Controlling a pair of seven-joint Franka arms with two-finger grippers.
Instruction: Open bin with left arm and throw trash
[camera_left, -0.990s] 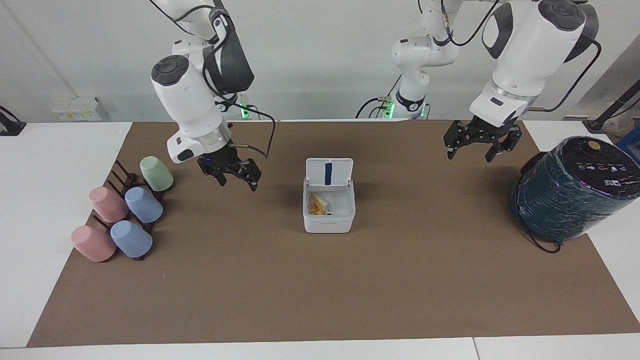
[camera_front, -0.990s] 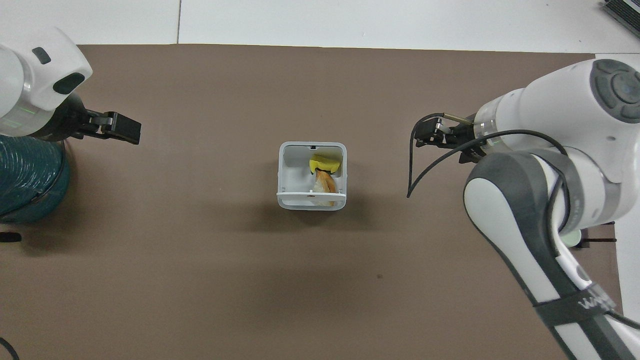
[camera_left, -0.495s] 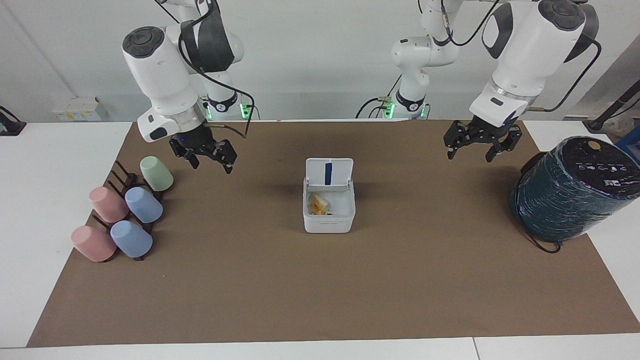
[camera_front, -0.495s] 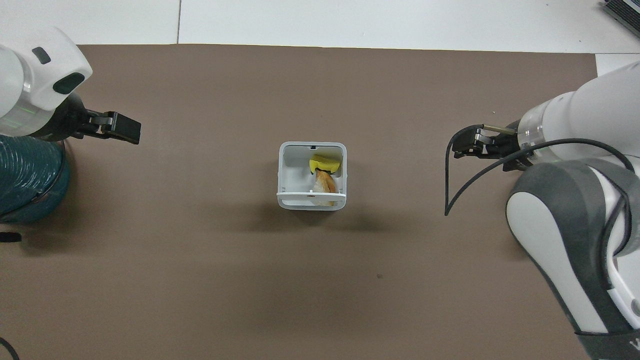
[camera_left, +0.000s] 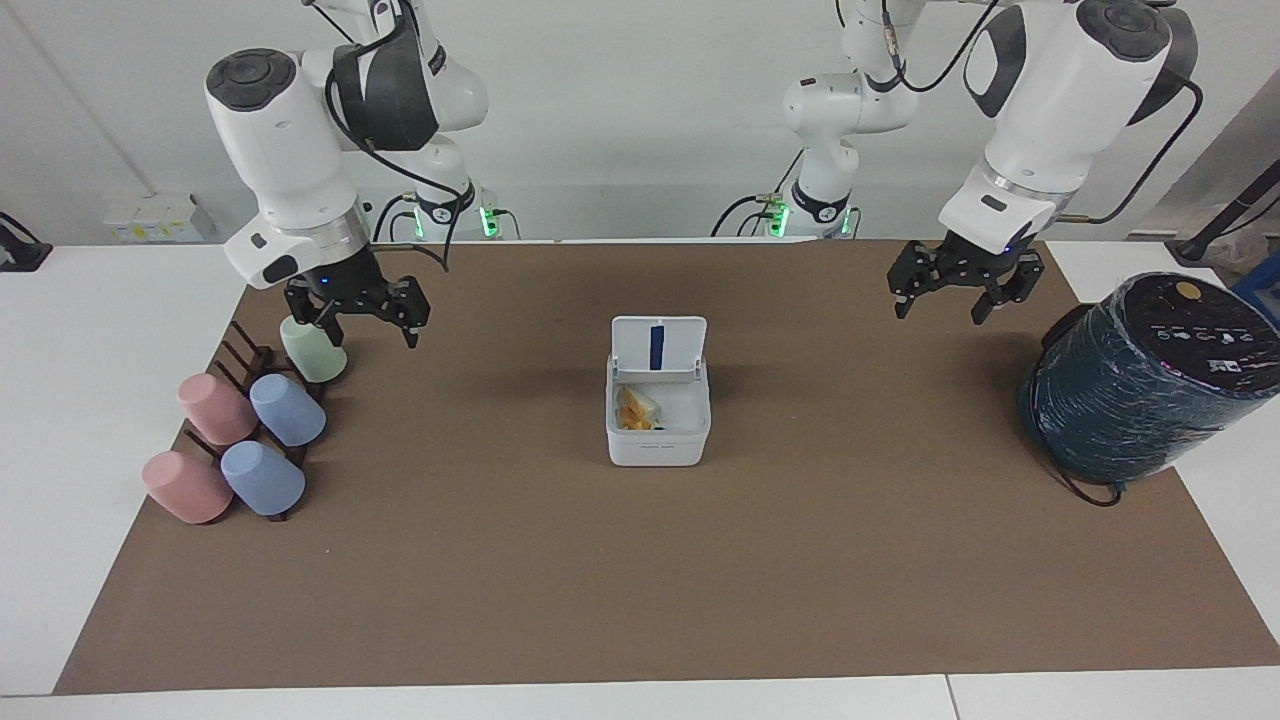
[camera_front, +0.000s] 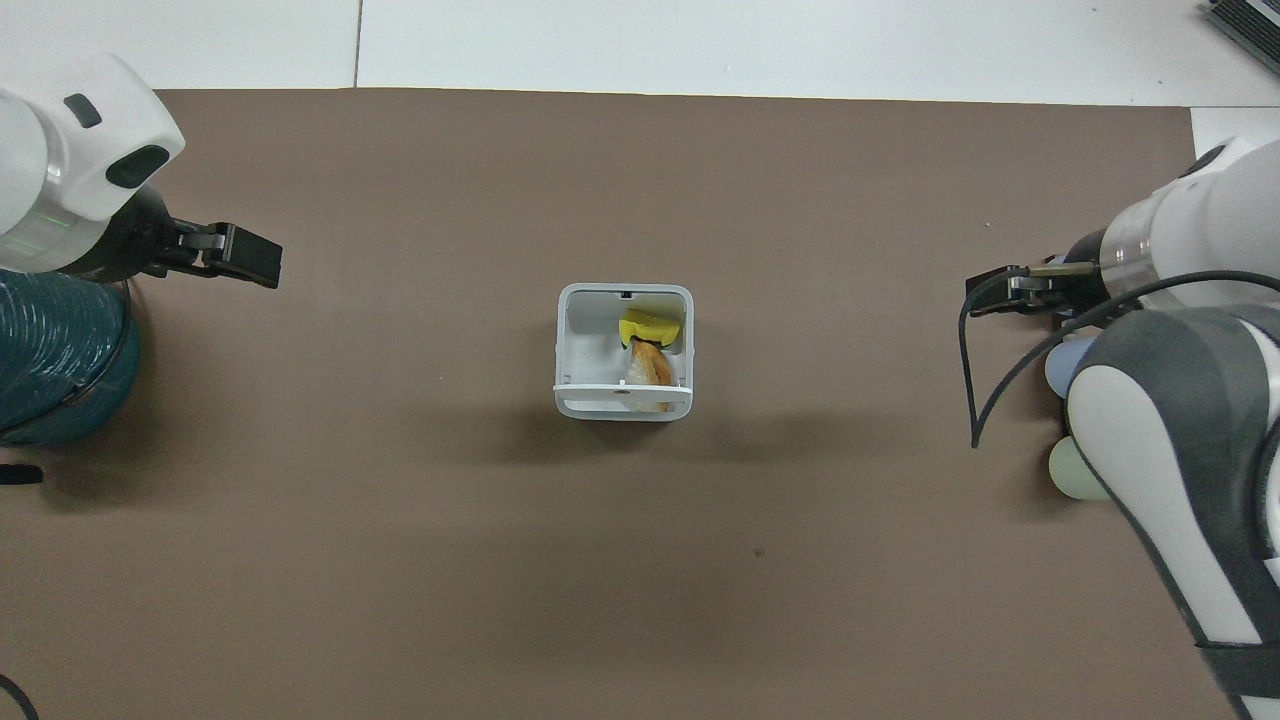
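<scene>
**Q:** Where does the task's container stand, and in what condition?

**A:** The small white square plastic bin (camera_left: 657, 420) with rounded corners stands at the middle of the brown table mat (camera_left: 640, 560). Its hinged lid (camera_left: 658, 346) is raised upright on the side nearer the robots, showing a blue strip on its inner face. Inside the bin lies the trash (camera_front: 648, 350): a bright yellow notched piece (camera_front: 650, 326) and, just beside it and nearer the robots, a cream wedge with a tan edge (camera_front: 648, 368). A third scrap cannot be made out.

**Q:** How are the two tools placed?

**A:** The left arm's black gripper (camera_left: 957, 283) hangs in the air over bare mat toward the left arm's end of the table, beside the big dark teal cylinder (camera_left: 1140, 380). Its fingers are spread apart and hold nothing. The right arm's black gripper (camera_left: 358, 312) hangs over the mat at the right arm's end, high up and off to one side of the pale green cup (camera_left: 312, 347). Its fingers are likewise spread apart and empty. Both grippers are well apart from the bin.

**Q:** What else is on the table?

**A:** A dark rack (camera_left: 245, 352) carries pastel cups lying tilted: the green one, two blue ones (camera_left: 287, 409) and two pink ones (camera_left: 216, 408).
</scene>
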